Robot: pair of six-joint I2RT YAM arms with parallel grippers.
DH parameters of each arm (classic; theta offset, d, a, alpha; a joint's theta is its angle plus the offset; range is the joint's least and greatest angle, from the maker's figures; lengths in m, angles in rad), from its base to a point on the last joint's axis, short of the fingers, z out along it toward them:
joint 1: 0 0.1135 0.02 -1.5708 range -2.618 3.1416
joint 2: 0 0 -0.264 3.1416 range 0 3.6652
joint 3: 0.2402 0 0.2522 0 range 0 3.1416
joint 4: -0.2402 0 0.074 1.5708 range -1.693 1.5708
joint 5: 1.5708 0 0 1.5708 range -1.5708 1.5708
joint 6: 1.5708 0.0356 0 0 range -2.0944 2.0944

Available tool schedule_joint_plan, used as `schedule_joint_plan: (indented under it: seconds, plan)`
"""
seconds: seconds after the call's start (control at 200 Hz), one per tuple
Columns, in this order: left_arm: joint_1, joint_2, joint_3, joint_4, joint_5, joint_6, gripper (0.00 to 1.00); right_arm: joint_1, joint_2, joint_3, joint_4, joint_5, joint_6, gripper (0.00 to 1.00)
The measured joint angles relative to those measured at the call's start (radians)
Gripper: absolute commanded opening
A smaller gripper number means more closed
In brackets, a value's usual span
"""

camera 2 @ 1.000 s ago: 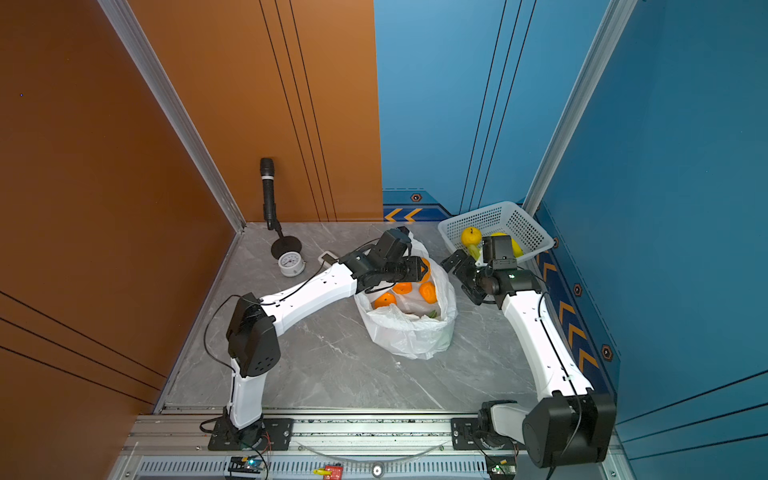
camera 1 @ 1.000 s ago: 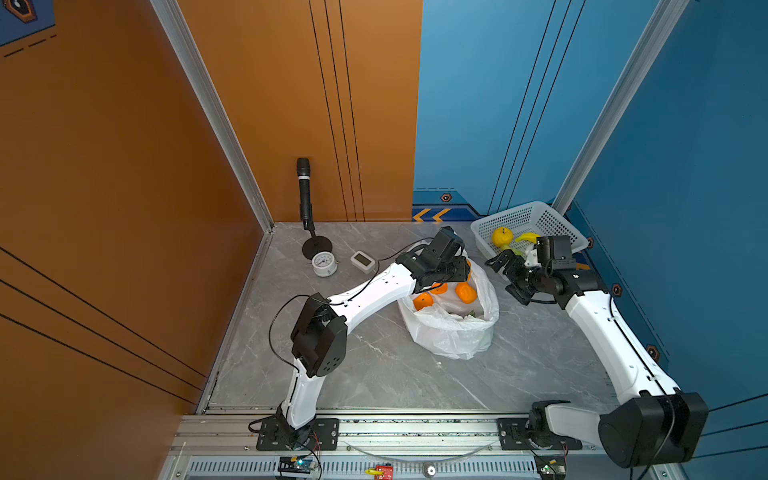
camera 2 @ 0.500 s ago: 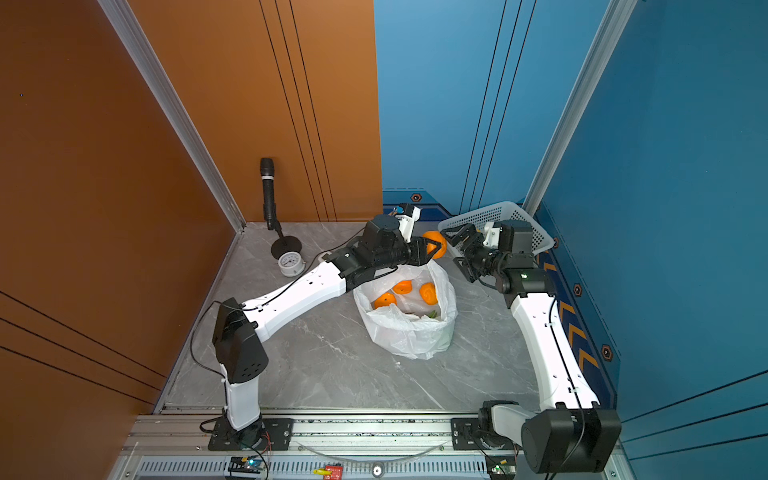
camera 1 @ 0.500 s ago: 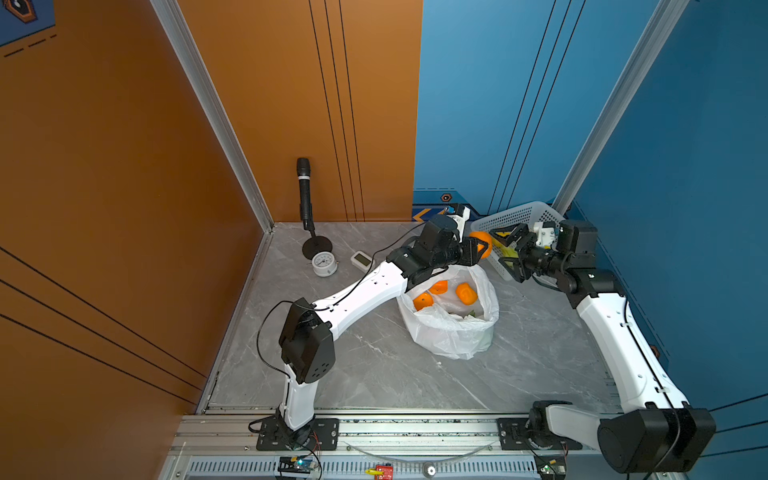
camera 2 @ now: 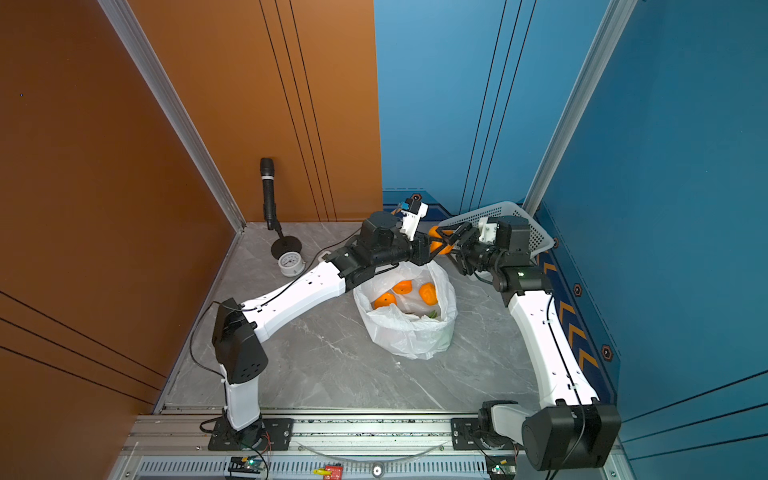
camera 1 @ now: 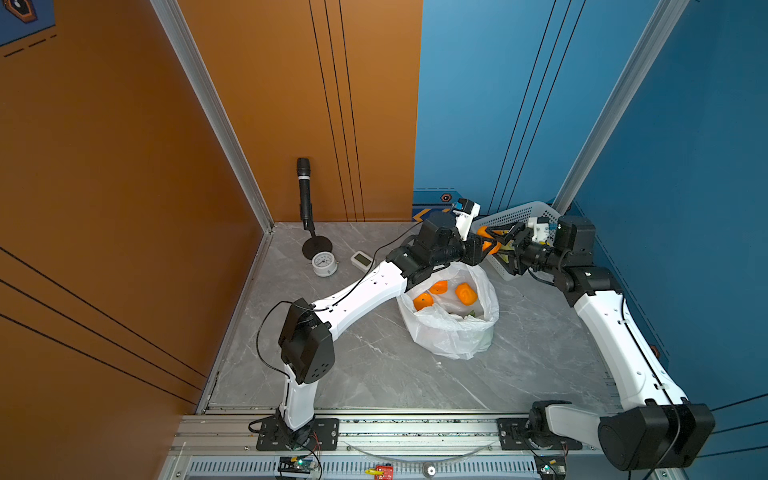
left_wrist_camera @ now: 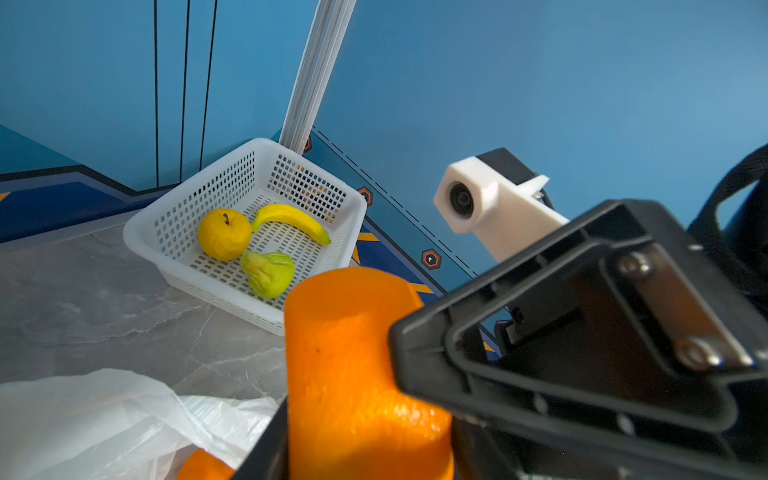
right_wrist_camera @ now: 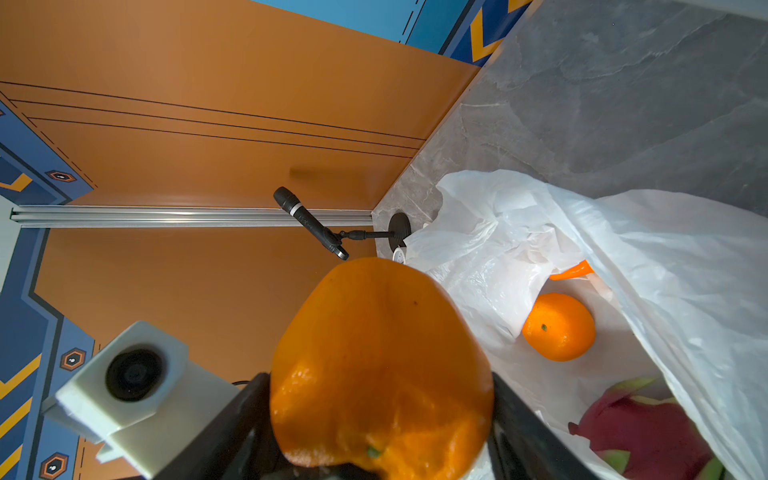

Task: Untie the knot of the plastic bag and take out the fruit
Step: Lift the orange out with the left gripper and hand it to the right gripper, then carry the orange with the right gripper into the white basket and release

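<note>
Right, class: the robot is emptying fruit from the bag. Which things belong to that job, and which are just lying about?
Job: plastic bag, held orange, oranges in the bag, dragon fruit, basket.
Lying about: microphone, round white dial, small white device.

At centre right of a top view, one orange is glowing vivid orange; below it the plastic bag is showing translucent white around three more oranges. The white perforated basket is holding a yellow banana, yellow round fruit and pale green pear.
</note>
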Motion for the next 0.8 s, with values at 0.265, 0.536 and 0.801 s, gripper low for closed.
schedule_joint_plan:
  seconds: [0.265,0.536,0.801]
  plan:
    - [-0.014,0.0,0.035,-0.056,-0.047,0.089,0.6,0.0,0.0,0.003,0.008,0.002,0.0,0.64]
    - [-0.037,-0.011,0.032,-0.09,-0.111,0.149,0.78,-0.033,0.005,0.056,0.008,0.028,-0.005,0.63]
    - [-0.021,-0.127,-0.021,-0.106,-0.14,0.205,0.81,-0.121,0.127,0.206,-0.059,0.082,-0.117,0.62]
